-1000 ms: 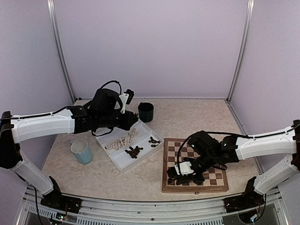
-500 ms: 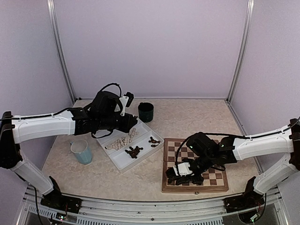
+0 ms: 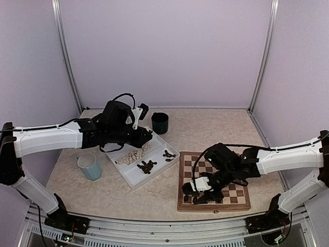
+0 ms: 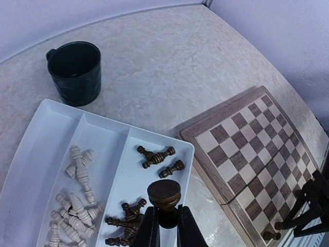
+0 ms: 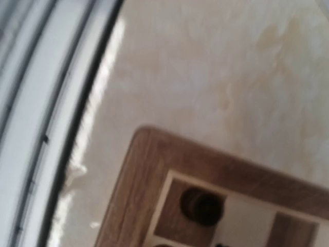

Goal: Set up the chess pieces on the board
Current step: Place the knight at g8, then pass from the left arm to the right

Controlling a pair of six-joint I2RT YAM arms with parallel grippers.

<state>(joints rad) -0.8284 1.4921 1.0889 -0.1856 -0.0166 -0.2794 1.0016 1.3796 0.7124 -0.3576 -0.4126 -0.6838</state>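
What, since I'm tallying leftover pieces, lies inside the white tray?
Pale chessmen in one compartment, dark chessmen in the other; the left gripper and its held piece hide some dark ones.

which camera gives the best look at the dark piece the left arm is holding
Left wrist view: the dark piece is close and sharp, pinched in the jaws of the left gripper above the white tray. In the top external view it is too small to make out. The right wrist view misses it, showing a board corner.

The marbled beige table (image 3: pixel 216 126) bears the board (image 3: pixel 213 207) near right, a white tray (image 3: pixel 134 182) centre-left, a dark mug (image 3: pixel 160 123) behind it, and a blue cup (image 3: pixel 90 167) at the left.
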